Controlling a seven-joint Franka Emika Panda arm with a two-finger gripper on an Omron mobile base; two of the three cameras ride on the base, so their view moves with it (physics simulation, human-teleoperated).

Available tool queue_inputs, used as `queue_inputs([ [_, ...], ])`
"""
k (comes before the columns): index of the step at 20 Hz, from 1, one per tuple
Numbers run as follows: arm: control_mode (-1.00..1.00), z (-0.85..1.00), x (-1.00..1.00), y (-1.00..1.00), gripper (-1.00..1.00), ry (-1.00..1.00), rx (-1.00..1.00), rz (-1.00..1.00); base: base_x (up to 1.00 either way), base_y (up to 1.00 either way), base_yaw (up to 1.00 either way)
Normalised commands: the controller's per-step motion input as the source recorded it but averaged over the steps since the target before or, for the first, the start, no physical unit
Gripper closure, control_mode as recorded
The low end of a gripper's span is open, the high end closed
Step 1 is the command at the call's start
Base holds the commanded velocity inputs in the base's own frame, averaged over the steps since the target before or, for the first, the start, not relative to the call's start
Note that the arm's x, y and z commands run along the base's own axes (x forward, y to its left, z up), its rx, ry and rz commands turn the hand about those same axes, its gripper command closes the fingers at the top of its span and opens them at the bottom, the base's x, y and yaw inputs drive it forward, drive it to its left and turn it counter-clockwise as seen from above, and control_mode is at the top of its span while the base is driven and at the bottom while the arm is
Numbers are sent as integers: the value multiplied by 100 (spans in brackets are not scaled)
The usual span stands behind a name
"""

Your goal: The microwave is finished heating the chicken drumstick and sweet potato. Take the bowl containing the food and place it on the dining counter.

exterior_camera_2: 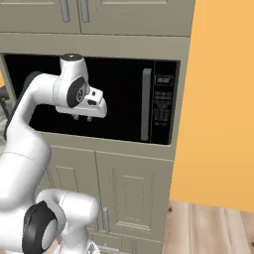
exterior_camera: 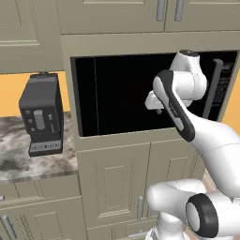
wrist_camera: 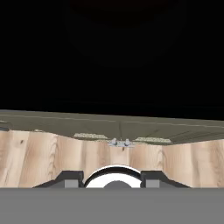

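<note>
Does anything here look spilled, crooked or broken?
Nothing stands out. The microwave door is shut and sits square in the cabinets, its handle straight. The coffee machine stands upright on the marbled worktop, with no spill visible.

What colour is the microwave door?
Glossy black microwave door, seen best in the right base view.

The white robot arm with dark joints rises from its base, bends at the elbow and reaches forward at chest height. Its two-finger hand (exterior_camera_2: 82,118) points downward, wrist level. The two small dark fingertips (wrist_camera: 70,178) stand partly apart, holding nothing.
</note>
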Motion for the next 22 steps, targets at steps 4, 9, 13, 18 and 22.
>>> queue_inputs([
  [4, -100, -7, -54, 0, -100, -8, -3, 0, 0, 0, 0],
  [9, -100, -14, -99, 0, -100, -24, -5, 0, 0, 0, 0],
  [13, -100, -6, -50, -1, -100, -18, 0, 0, 0, 0, 0],
  [18, 100, 0, 0, 0, -100, 0, 0, 0, -34, -30, 0],
  [22, 100, 0, 0, 0, -100, 0, 0, 0, -51, -41, 0],
])
